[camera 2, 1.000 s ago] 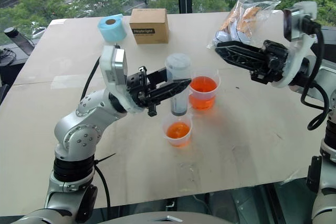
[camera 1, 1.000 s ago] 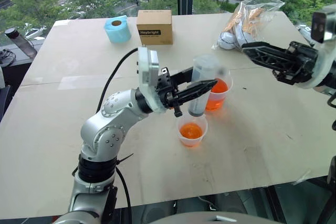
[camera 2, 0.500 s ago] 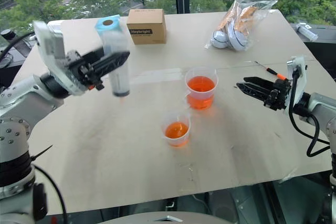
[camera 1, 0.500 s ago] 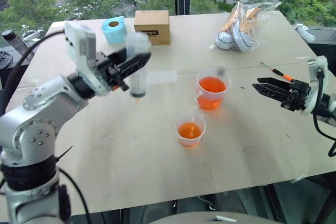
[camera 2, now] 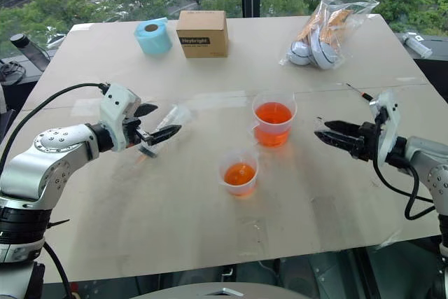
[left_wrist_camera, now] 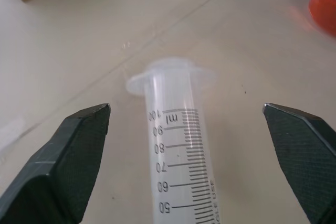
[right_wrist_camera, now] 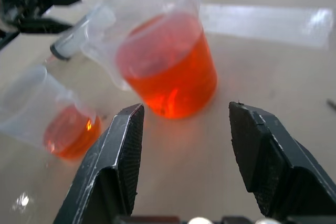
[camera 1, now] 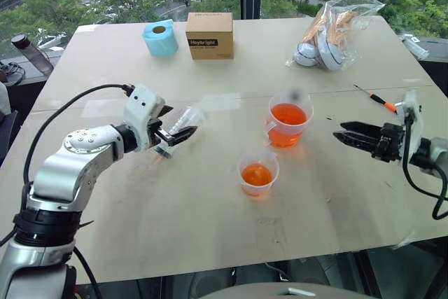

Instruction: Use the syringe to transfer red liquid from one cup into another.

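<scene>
The syringe, clear with black marks, lies slanted low at the table's left, flange toward the cups. My left gripper is open, one finger on each side of the barrel, neither touching it. I cannot tell whether the syringe rests on the table. The taller handled cup stands at the middle with red liquid in it. Nearer the front, the shorter cup also holds red liquid. My right gripper hovers low, right of the taller cup, open and empty, pointing at it.
At the back stand a blue tape roll and a cardboard box. A plastic bag of items lies back right. A small screwdriver lies beside my right arm. A dark bottle stands off the table's left edge.
My left arm swung left from over the cups and sank toward the table with the syringe, then its jaws opened off the barrel. My right arm came down to just above the table.
</scene>
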Motion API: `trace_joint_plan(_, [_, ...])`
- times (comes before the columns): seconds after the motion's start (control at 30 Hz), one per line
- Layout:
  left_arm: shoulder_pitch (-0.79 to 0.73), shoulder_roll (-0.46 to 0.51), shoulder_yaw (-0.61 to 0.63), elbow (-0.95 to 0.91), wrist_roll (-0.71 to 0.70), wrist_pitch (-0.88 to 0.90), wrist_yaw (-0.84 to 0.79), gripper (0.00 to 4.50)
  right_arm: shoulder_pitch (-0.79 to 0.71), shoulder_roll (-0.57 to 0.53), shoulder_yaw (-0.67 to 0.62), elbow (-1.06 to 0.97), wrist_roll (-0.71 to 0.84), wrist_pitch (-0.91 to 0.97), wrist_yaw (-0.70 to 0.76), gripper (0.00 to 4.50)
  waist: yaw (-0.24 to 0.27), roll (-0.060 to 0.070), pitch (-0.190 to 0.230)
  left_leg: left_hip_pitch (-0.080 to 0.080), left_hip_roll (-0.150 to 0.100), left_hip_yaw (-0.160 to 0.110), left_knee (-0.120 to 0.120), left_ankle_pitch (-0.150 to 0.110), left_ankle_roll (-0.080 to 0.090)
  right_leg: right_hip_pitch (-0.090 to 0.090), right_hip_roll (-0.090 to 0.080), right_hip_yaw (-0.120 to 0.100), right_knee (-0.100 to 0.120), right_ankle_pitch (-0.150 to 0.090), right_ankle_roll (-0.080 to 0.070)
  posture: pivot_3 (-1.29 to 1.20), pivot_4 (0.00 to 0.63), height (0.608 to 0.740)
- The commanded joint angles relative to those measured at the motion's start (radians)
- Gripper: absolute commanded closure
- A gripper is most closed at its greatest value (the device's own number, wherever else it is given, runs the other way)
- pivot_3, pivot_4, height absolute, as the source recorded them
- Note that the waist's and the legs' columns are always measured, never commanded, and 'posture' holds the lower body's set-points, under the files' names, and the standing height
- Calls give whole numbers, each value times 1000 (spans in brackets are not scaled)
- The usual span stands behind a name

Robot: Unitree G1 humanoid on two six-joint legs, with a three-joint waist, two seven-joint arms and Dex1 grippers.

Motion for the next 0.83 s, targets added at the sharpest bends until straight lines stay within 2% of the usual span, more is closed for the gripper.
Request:
trace_joint_plan(0.03, [39,-1,89,-101,-11,-26,-11,38,81,-6,-34,-47,-62,-93,28,1801,-1,0,0,0,0,0,0,0,0,0,0,0,0,0,0,0,150,740])
trace_joint_plan(0.17, [174,-54,182,-265,-91,2,-3,38,154,64,-13,-22,-183,-304,30,1801,-10,0,0,1,0,0,0,0,0,0,-1,1,0,0,0,0,150,740])
trace_joint_plan(0.23, [274,-78,210,-322,-77,-6,8,38,158,83,9,22,-247,-395,42,1801,-15,1,-1,1,0,1,0,0,0,0,-1,2,1,0,0,0,150,740])
trace_joint_plan(0.33, [457,-146,252,-416,-47,-15,61,0,128,89,23,114,-274,-446,91,956,-24,1,-1,3,0,1,0,0,0,1,-1,2,1,0,0,0,150,740])
trace_joint_plan(0.4, [536,-192,264,-459,-18,-33,104,0,103,89,14,156,-257,-446,118,54,-24,1,-1,4,1,1,0,0,0,2,-1,2,1,0,0,0,150,740])
trace_joint_plan(0.6, [781,-304,254,-540,-82,-59,55,0,82,76,57,281,-388,-629,172,54,-18,2,-1,8,1,0,-1,-2,2,8,-2,1,-1,0,-1,0,150,740])
trace_joint_plan(0.67, [815,-320,193,-501,84,-164,108,0,93,87,67,301,-407,-661,185,54,-13,3,-2,9,1,0,-1,-2,2,8,-3,1,-1,0,-1,0,150,740])
trace_joint_plan(0.73, [832,-328,157,-472,187,-234,136,0,96,95,74,318,-418,-691,197,54,-9,4,-3,11,1,1,-2,-2,2,9,-3,1,-1,-1,-1,0,150,740])
trace_joint_plan(0.83, [843,-335,146,-455,212,-264,125,0,92,104,67,316,-379,-671,235,54,-6,4,-3,16,1,2,-6,-3,4,12,-3,3,-1,-1,-2,0,150,740])
